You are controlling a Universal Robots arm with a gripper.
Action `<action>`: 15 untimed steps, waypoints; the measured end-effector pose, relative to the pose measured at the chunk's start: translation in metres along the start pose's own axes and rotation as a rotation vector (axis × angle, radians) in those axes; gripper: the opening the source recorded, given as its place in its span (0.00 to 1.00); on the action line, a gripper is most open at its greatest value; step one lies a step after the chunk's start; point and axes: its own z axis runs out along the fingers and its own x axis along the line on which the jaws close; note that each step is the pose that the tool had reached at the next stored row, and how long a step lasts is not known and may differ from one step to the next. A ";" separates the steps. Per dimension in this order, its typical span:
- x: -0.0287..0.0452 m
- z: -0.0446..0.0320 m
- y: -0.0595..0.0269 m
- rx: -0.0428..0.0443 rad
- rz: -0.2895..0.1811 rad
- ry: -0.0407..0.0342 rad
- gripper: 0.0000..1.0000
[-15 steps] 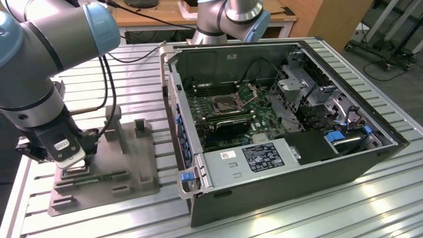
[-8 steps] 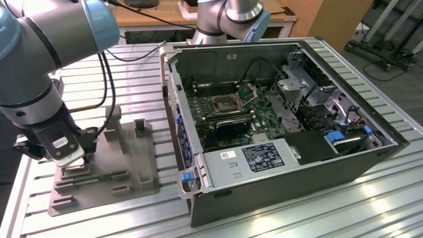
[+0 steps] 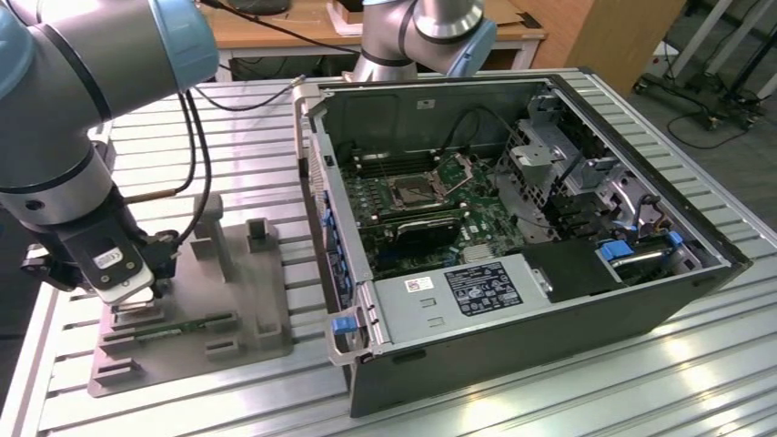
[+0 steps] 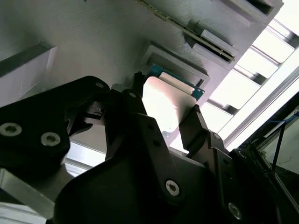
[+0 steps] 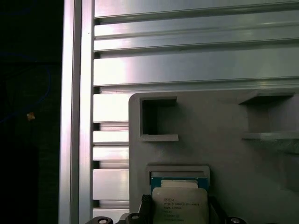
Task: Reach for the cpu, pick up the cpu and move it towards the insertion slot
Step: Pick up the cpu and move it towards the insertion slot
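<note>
Ribbed aluminium table beneath everything, with an open computer case on it, well apart from the gripper, toward the exterior view's right. Grey arm angled steeply down, wrist pointed at the grey plastic tray, tool low over it. Inside the case, far from the tool, the insertion slot: silvery frame, dark centre, green board around. Slim green memory stick lying in the tray just beside the tool. Smallest, the cpu: flat square, silvery-grey printed lid, pale rim, green-blue edge peeping past it, sitting at its shallow framed recess in the tray, directly between the jaws. Black fingers set at the chip's width, one against each of two opposite edges, clasping it.
</note>
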 end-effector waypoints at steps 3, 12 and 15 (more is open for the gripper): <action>0.0000 -0.0017 0.0001 0.0001 0.000 0.0001 0.55; 0.0000 -0.0074 0.0004 0.0000 0.000 -0.0001 0.55; 0.0000 -0.0093 0.0005 0.0000 0.000 -0.0001 0.55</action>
